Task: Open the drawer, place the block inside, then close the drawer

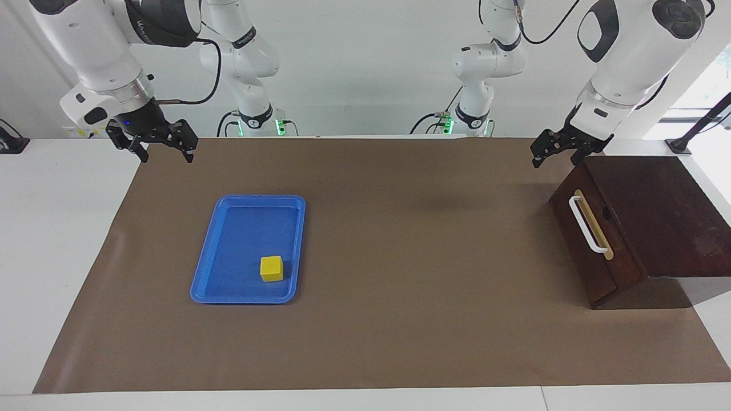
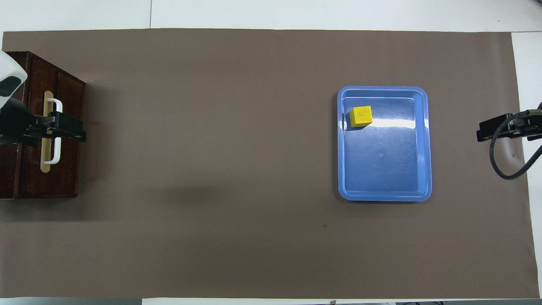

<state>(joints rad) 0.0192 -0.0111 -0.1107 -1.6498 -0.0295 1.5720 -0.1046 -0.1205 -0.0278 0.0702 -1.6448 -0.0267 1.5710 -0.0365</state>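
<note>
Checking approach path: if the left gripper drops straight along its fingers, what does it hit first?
Probably the brown mat in front of the drawer cabinet; the left gripper hangs above the mat, depth unclear.

From above I see the small bright yellow cube block in the blue plastic tray, in the corner farther from the robots and toward the left arm's end. The dark reddish-brown wooden drawer sits shut at the left arm's end of the table. My left gripper covers its white bar handle. My right gripper waits at the right arm's end, beside the tray.
</note>
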